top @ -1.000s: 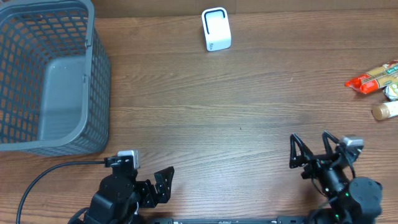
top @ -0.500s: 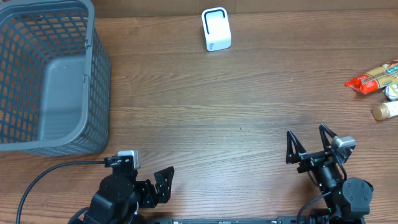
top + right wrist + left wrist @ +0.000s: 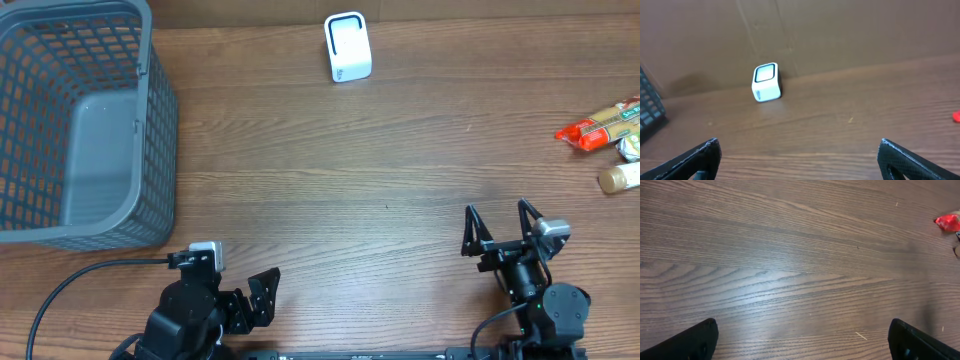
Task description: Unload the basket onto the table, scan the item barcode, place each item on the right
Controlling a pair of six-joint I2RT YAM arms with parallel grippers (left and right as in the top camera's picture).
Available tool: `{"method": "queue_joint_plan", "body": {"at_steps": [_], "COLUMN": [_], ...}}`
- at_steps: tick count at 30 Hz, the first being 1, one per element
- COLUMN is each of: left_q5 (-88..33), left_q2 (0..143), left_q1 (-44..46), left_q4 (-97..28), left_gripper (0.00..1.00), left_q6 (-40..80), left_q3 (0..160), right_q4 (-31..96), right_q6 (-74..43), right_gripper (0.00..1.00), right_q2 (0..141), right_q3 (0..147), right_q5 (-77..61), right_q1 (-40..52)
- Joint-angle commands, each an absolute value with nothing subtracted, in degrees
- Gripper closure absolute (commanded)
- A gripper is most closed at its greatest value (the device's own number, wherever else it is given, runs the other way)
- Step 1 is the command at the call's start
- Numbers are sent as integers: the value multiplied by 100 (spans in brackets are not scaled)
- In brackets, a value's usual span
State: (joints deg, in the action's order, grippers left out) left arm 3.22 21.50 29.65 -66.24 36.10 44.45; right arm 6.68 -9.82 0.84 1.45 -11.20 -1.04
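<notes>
The items lie at the table's far right: a red-orange snack packet (image 3: 600,125) and a small tan bottle (image 3: 620,178). No barcode shows on them. The white box scanner (image 3: 348,46) stands at the far edge; in the right wrist view the scanner (image 3: 766,81) faces me. My right gripper (image 3: 497,214) is open near the front right and holds nothing; its jaws (image 3: 797,150) stand wide over bare wood. My left gripper (image 3: 262,296) is open at the front left and also empty (image 3: 802,340). The packet's red end (image 3: 947,222) shows at the left wrist view's right edge.
A grey plastic basket (image 3: 150,130) fills the far left; its corner (image 3: 650,107) shows in the right wrist view. A black cable (image 3: 70,285) runs along the front left. A foil-wrapped thing (image 3: 632,148) lies between packet and bottle. A brown wall (image 3: 840,30) backs the table.
My right gripper has shifted slightly away from the front edge, and its wrist has swung a little to the left. The left arm has not moved.
</notes>
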Motion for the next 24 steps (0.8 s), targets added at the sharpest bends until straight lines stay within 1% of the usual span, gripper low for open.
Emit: {"method": "queue_joint_plan", "body": {"at_steps": [1, 8, 10, 12, 24], "left_q5": [318, 318, 316, 318, 316], "left_q2": [2126, 2126, 2126, 2126, 2126], "left_q1": [3002, 3002, 3002, 3002, 3002], "left_q4": [-6622, -6622, -6622, -6622, -6622], "left_gripper": [0, 0, 0, 1, 0], "left_q6": [3642, 3642, 3642, 3642, 3642], "left_q3": [4434, 4434, 4434, 4434, 4434], "right_q4": [447, -126, -49, 443, 462], "right_q6": [-860, -486, -440, -449, -598], "right_gripper": [0, 0, 0, 0, 0], "right_q2": [16, 16, 16, 16, 16], "right_q3": [75, 45, 43, 43, 47], "right_q5": [-1022, -845, -854, -849, -517], "right_q1": [-95, -67, -67, -64, 27]}}
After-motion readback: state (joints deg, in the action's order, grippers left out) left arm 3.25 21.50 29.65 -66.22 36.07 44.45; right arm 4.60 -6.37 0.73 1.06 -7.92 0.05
